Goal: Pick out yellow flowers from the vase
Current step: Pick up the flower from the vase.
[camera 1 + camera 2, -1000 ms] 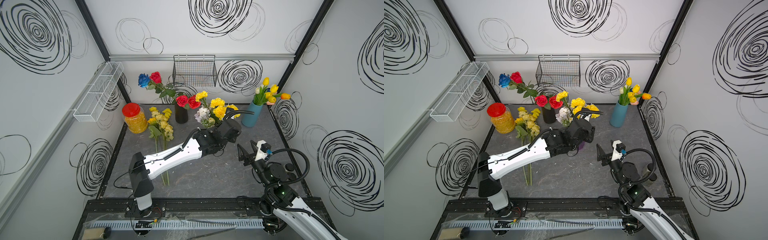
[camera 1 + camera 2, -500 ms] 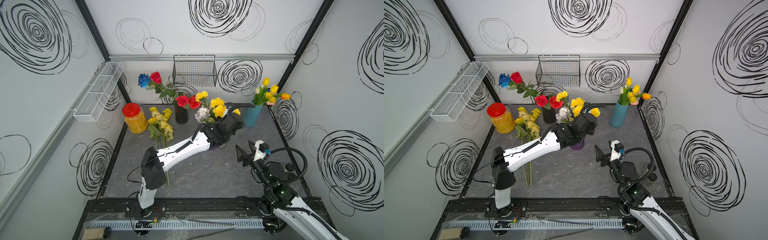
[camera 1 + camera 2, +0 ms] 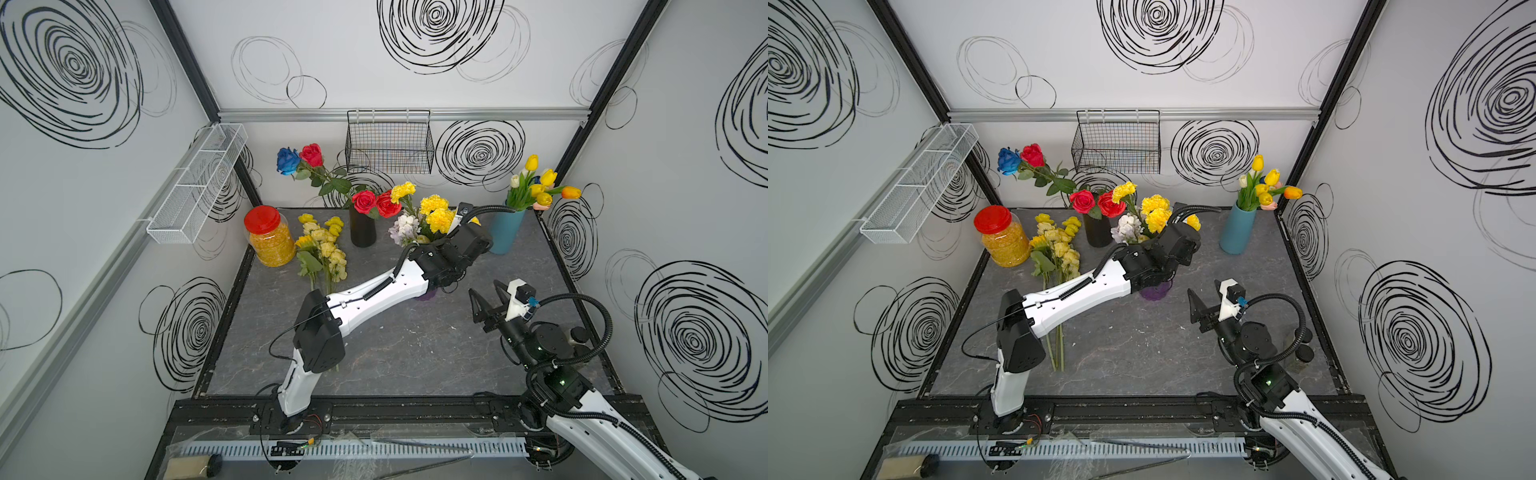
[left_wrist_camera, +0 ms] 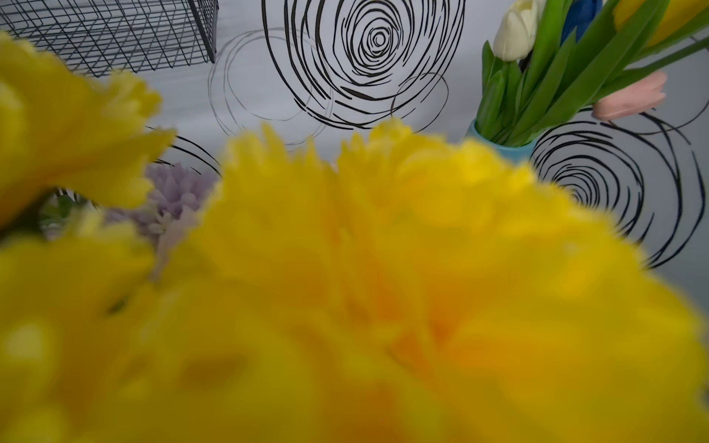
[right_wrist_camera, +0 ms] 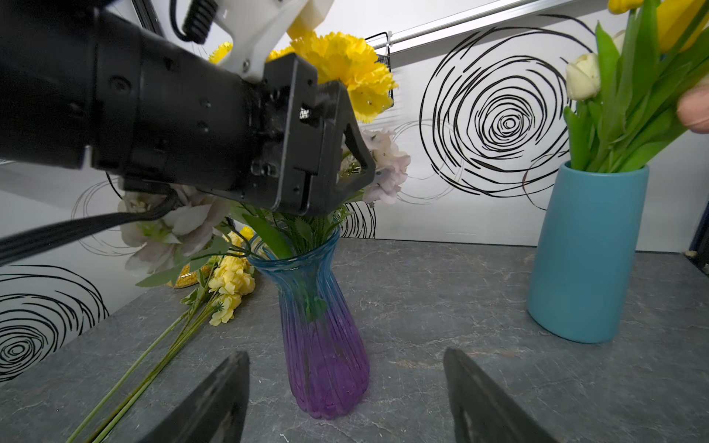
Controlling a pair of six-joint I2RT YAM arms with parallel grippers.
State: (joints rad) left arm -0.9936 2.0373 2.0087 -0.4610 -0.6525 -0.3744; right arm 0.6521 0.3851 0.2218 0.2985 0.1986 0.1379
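Several yellow carnations (image 3: pixel 436 212) remain in the glass vase (image 5: pixel 326 345). Left hand (image 5: pixel 356 168) has reached in at their stems above the rim, grip can't tell. Right hand (image 3: pixel 489 301) wide, empty, nearby. Another pull likely next; picked yellow flowers (image 3: pixel 324 249) lie on worktop (image 3: pixel 395 353).

Top views (a stereo pair, all but identical): set high at the front, looking down and back across the whole table (image 3: pixel 399 349) to the back wall (image 3: pixel 353 54); distant, with the widest coverage. Left wrist view: faces the back wall, so close to the yellow carnations (image 4: pixel 383 287) that they blur and fill most of it; wire basket (image 4: pixel 115 34) and teal vase (image 4: pixel 502 147) lie behind. Right wrist view: low over the table, looking level and rearward, near the glass vase (image 5: pixel 326 345). Shared by every view: carnations, teal vase.
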